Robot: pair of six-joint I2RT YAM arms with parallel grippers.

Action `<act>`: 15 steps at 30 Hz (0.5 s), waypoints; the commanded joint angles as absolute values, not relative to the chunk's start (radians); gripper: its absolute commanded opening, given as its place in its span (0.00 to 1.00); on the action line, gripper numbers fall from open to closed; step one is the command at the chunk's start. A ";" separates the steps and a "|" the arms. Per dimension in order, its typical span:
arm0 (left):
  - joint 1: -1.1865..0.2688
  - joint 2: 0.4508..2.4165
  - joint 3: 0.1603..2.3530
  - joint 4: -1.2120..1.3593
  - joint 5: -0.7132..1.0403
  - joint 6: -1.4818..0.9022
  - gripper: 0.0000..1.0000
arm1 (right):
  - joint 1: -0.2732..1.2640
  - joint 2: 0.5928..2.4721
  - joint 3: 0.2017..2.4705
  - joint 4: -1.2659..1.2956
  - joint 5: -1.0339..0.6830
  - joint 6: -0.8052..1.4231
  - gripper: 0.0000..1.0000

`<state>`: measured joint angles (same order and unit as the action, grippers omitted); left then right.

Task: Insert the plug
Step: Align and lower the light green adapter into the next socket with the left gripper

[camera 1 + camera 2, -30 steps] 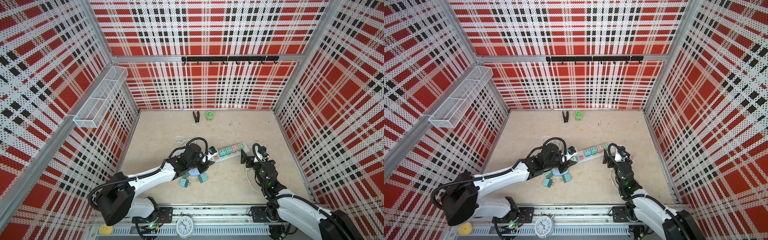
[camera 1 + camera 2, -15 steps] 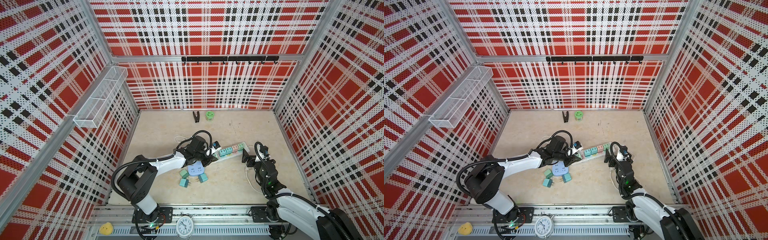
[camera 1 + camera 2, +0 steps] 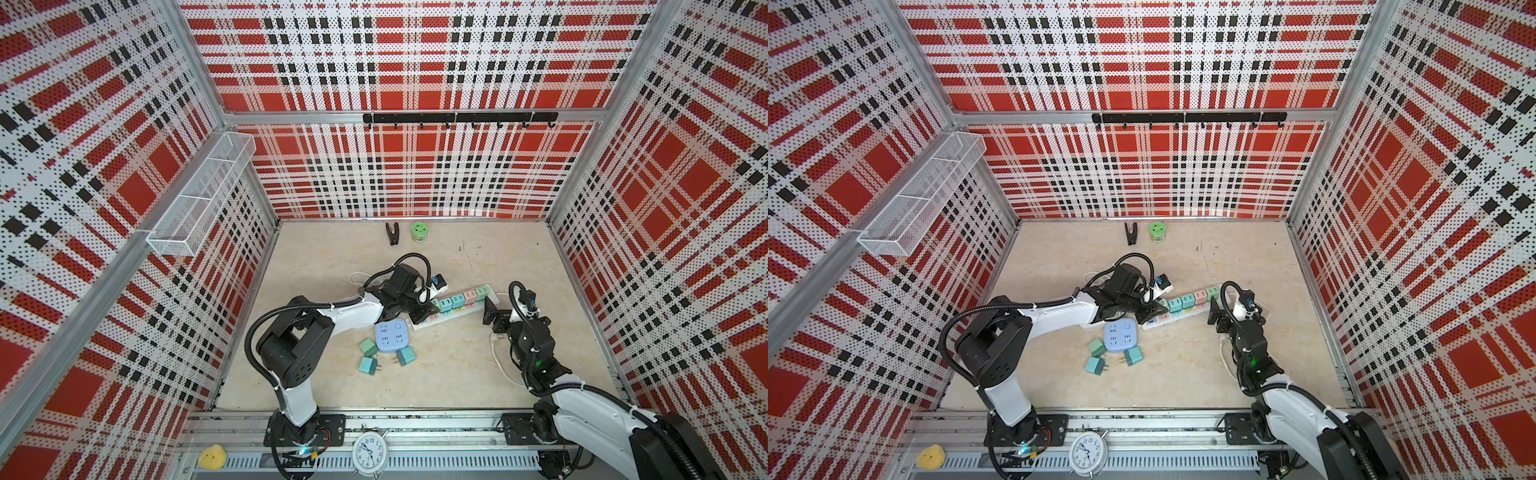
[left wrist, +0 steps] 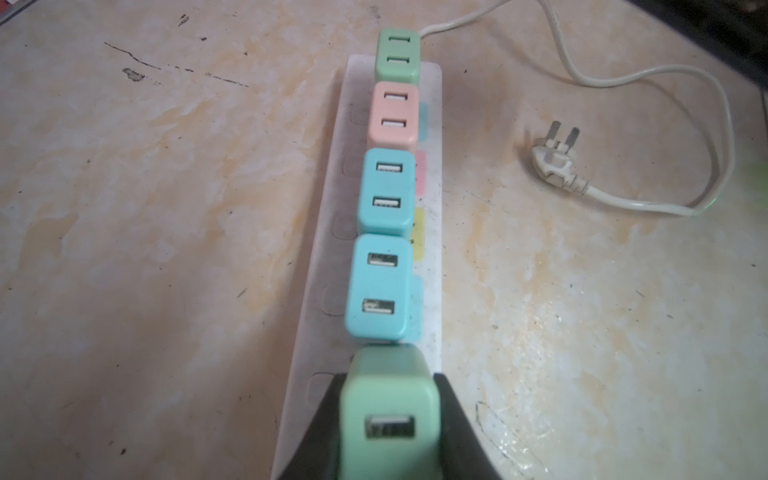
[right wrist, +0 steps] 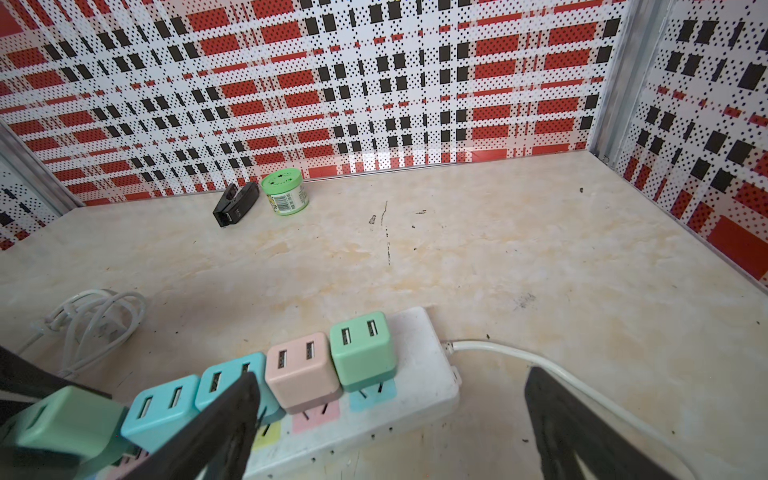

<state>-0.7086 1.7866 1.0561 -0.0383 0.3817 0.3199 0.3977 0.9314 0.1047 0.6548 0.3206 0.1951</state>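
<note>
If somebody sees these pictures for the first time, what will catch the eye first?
The red plaid walls surround everything. Mid-way on the table, a white power strip carries a row of pastel USB chargers; the left gripper is shut on a green charger at its end, and the right gripper stands open by the other end.

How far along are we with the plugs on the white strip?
Done: four pastel charger cubes stand in the white power strip. In hand: the left gripper, jaws shut, holds a fifth, green charger cube at the next socket; seating is hidden. The right gripper hangs open by the cord end. Remaining: likely push it home; three teal cubes lie loose.
</note>
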 commanded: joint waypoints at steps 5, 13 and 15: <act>-0.710 1.798 1.071 -0.069 0.347 0.336 0.00 | 0.396 0.945 0.135 0.700 0.306 0.199 1.00; -0.715 1.842 1.107 -0.101 0.334 0.348 0.00 | 0.395 0.948 0.136 0.701 0.307 0.201 1.00; -0.715 1.848 1.116 -0.117 0.317 0.353 0.00 | 0.395 0.946 0.137 0.700 0.304 0.201 1.00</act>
<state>-0.7094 1.8252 1.0908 -0.0769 0.3431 0.3290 0.3977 0.9432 0.1059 0.6548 0.3145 0.1955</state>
